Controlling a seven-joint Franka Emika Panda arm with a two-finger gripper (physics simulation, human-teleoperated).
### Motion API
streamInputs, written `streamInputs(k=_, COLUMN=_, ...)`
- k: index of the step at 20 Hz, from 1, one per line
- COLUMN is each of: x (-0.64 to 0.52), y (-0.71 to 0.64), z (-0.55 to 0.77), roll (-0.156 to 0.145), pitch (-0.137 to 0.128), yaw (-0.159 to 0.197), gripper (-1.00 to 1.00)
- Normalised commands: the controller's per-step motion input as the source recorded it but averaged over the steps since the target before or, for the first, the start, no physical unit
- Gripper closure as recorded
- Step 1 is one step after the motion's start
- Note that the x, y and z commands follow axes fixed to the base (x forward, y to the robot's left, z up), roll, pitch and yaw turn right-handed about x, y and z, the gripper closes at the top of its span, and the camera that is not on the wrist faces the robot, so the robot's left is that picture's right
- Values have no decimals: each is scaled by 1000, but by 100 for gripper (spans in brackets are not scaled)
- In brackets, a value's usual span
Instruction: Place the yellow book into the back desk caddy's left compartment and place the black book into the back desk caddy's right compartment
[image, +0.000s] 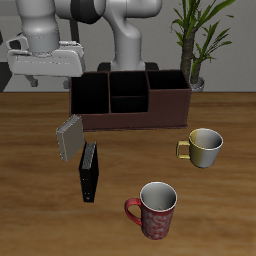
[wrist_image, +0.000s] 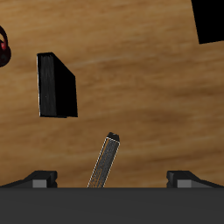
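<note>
Two books lie on the wooden table (image: 30, 190), both outside the back desk caddy (image: 130, 100). Exterior view: the yellow book (image: 69, 137), pale greyish-beige, stands on edge and tilted, just off the caddy's front corner, at about 7 o'clock from it. The black book (image: 90, 170) is just beside it, at roughly 5 o'clock from the yellow book and nearer the table's front edge; whether the two touch I cannot tell.

The caddy sits toward the table's back, dark reddish-brown, open-topped, black-lined sections visible. Nothing can be made out inside any section.

Gripper (image: 52, 72) hangs above the table beside the caddy's end, at about 12 o'clock from the yellow book, well clear of both books. Wrist view: the two fingertips (wrist_image: 38, 179) show spread wide, with bare table and the yellow book's edge (wrist_image: 105, 162) seen between them; nothing is held. The black book (wrist_image: 59, 86) also shows in that view, and one black-lined corner of the caddy (wrist_image: 210, 19) is at the frame's edge.

Other items: a yellow-beige mug (image: 204, 147) at 4 o'clock from the caddy, and a red patterned mug (image: 154, 211) nearer the front edge, at 3 to 4 o'clock from the black book. Potted plant (image: 195, 40) behind the caddy's far end.
</note>
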Motion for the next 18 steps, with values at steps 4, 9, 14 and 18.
streamInputs(k=4, x=137, y=-196, z=-329, roll=-25, pitch=-37, yaw=-20, gripper=-100)
streamInputs(k=9, x=53, y=-31, z=-374, roll=-20, pitch=-40, yaw=-63, gripper=-100)
streamInputs(k=14, x=-9, y=13, z=-269, roll=-45, pitch=-34, yaw=-33, gripper=-100)
streamInputs(k=18, x=-22, y=28, z=-303, roll=-19, pitch=-39, yaw=-18, gripper=-100)
